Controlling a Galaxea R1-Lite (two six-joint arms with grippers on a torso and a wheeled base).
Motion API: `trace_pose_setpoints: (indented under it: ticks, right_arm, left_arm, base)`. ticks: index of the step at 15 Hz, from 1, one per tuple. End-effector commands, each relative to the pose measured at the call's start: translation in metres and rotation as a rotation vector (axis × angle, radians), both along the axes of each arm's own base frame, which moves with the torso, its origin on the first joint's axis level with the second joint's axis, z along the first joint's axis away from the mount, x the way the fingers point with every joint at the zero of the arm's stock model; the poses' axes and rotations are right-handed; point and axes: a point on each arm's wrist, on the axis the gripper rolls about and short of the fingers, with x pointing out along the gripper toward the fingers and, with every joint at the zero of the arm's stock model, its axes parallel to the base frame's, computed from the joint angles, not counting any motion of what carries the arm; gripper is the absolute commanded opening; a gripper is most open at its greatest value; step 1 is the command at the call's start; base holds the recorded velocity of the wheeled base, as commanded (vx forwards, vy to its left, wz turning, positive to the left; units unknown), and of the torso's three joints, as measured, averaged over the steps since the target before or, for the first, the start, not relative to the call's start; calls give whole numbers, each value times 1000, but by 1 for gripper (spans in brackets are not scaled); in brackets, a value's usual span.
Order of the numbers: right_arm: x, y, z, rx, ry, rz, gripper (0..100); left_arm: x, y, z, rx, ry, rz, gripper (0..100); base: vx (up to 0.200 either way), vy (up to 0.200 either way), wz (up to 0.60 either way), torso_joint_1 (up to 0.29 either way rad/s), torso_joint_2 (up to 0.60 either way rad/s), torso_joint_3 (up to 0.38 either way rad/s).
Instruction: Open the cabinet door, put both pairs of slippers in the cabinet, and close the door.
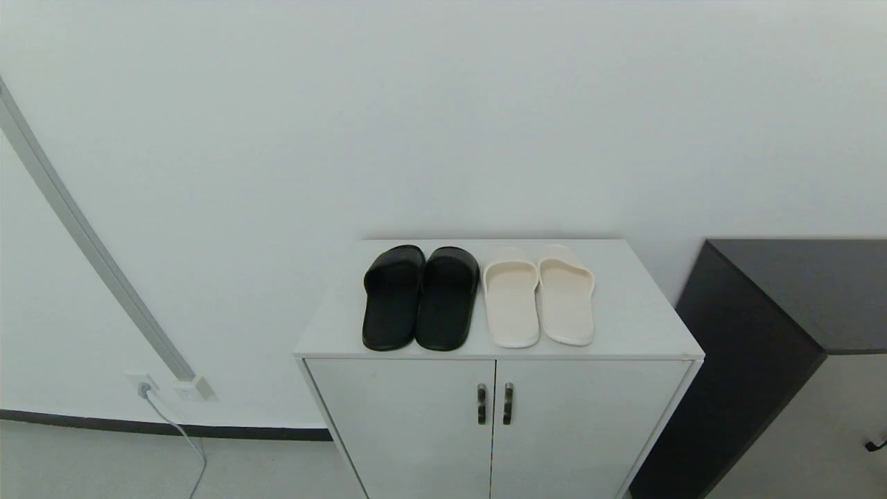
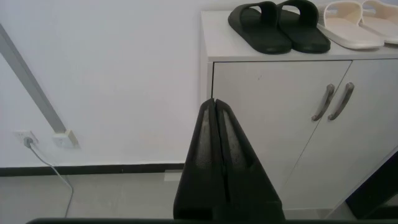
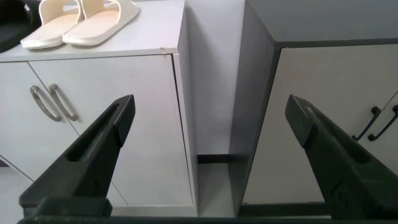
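Two pairs — black slippers (image 1: 431, 305), cream slippers (image 1: 525, 305) — atop closed white cabinet (image 1: 651, 320)

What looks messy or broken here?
Nothing stands out. The black slippers and the cream slippers lie in neat pairs, side by side on top of the cabinet. Its doors are shut and look straight.

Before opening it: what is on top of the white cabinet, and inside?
On the cabinet: black slippers and cream slippers, side by side. The doors are shut, hiding the inside.
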Motion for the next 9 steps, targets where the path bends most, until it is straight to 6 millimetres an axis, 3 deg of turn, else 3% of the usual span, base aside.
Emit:
trace_pose_setpoints:
  ticks: [1, 9]
  right_arm:
    - [0, 0, 0, 0, 2, 0, 100]
    - [0, 0, 0, -2, 2, 4, 100]
  left_arm:
    - [0, 0, 0, 0, 1, 0, 0]
    - [0, 0, 0, -2, 1, 0, 0]
  base:
    - [0, 0, 0, 0, 0, 0]
    - [0, 0, 0, 0, 0, 0]
